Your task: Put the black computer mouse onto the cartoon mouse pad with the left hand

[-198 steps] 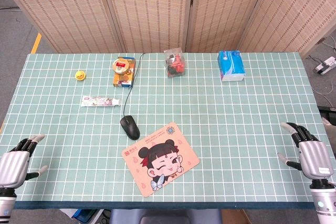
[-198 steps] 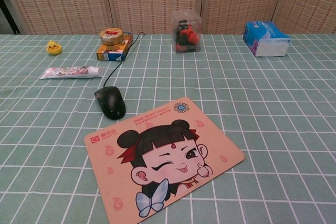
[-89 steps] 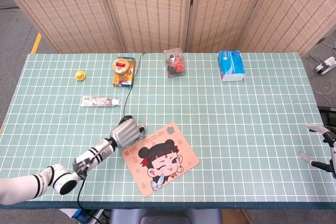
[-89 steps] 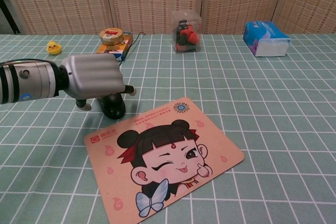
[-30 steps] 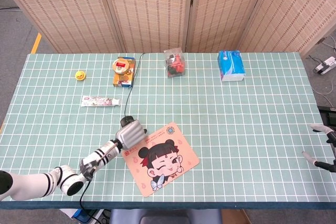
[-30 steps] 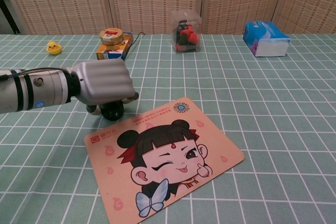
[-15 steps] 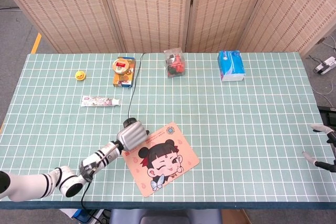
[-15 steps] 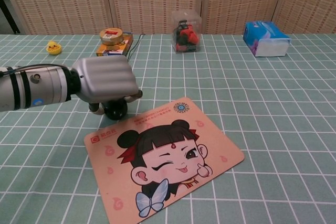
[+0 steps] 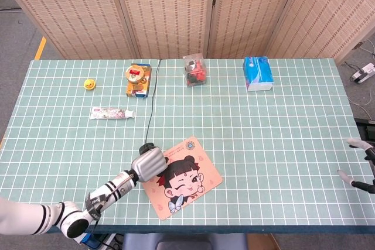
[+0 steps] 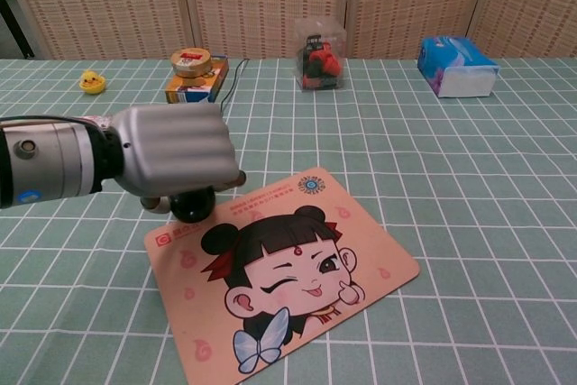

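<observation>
Left hand (image 10: 171,161) clamped down over black computer mouse (image 10: 192,204), held at left edge of cartoon mouse pad (image 10: 279,272), near table's front edge. Right hand (image 9: 360,164) at table's right edge, fingers spread, holding nothing.

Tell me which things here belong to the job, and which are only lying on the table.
Job: mouse, held by the left hand; mouse pad.

Lying about: duck, toothpaste tube, tin on a box, clear box, tissue pack.
</observation>
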